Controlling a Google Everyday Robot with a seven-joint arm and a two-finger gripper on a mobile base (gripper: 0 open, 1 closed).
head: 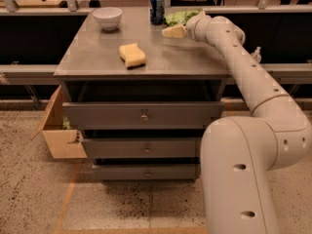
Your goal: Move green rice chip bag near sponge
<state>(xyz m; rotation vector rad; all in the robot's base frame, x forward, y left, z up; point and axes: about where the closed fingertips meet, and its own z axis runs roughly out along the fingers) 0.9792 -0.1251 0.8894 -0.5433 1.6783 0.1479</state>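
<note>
Green rice chip bag [181, 17] sits at the far right of the cabinet top [92, 52], just right of the blue can [156, 8]. The gripper [174, 31] is against its near edge; whether it grips or merely touches I cannot tell. The sponge [132, 55] lies nearer and to the left, well apart. To my eye the green rice chip bag wants a firm hold, a small lift, then a carry left and nearer, clear of the can, set beside the sponge.

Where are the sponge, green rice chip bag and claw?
sponge [132, 55], camera view, top face.
green rice chip bag [179, 17], camera view, green top.
claw [175, 31], camera view, its tip, beside the bag.
</note>
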